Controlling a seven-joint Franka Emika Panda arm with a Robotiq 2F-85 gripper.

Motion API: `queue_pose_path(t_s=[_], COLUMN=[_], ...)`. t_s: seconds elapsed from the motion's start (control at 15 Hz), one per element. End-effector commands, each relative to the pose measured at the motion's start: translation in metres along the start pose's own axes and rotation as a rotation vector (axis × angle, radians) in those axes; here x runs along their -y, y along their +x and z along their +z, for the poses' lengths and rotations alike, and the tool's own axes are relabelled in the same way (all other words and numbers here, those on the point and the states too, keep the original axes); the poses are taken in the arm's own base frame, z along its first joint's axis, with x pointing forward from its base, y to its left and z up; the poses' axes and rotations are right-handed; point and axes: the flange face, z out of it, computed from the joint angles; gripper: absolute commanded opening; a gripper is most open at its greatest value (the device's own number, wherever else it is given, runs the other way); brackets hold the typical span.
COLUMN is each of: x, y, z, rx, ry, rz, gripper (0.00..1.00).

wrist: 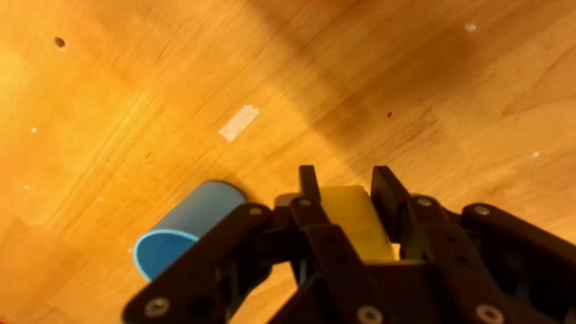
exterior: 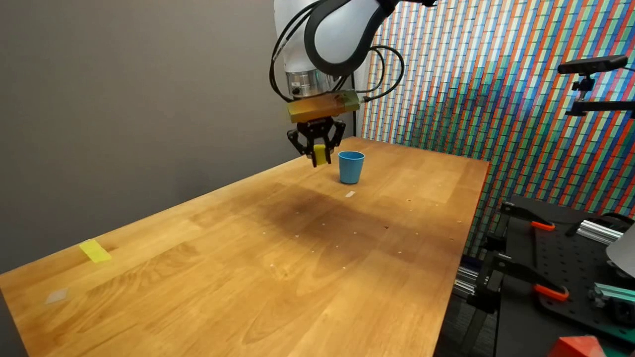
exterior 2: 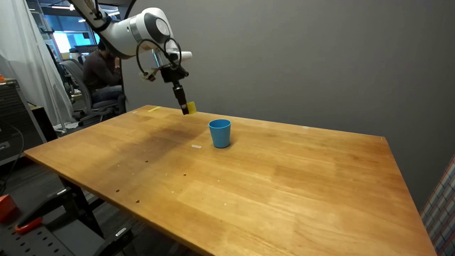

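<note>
- Here we are: your gripper (exterior: 321, 161) is clamped on a yellow block (wrist: 355, 220), its jaws pressed against two opposite sides.
- The block is up in the air, apart from the wooden table (exterior 2: 302, 199), and in an exterior view you see it jutting out toward three o'clock from the jaws.
- Right nearby, a blue cup (exterior 2: 220, 137), upright on the table with its mouth up: take your gripper as the middle of the dial and the cup sits at about four o'clock in both exterior views.
- Over to the wrist view, same dial: the cup shows between eight and nine o'clock, you look part-way into it, and the gripper itself covers one side.
- Also there, at ten o'clock, a pale strip of tape (wrist: 239, 123) lies on the table near the cup.
- Well apart from all that, a yellow strip of tape (exterior: 95, 250) shows at eight o'clock in an exterior view, by the table's edge along the grey wall (exterior: 124, 99).
- Your arm (exterior 2: 121, 39) reaches in from between ten and eleven o'clock in an exterior view.
- Out at ten o'clock there, someone (exterior 2: 101, 73) sits in an office chair (exterior 2: 79, 78).
</note>
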Motion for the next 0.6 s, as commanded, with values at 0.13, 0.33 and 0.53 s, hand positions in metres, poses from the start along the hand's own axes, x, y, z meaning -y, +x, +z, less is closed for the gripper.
queue_pose_path(t_s=[0.13, 0.33, 0.53], x=[-0.052, -0.073, -0.085], y=[0.043, 0.06, 0.073], z=[-0.037, -0.022, 0.002], rx=[-0.013, 0.03, 0.053], ry=[-0.047, -0.066, -0.089], rz=[0.207, 0.29, 0.332], gripper=[0.14, 0.14, 0.14])
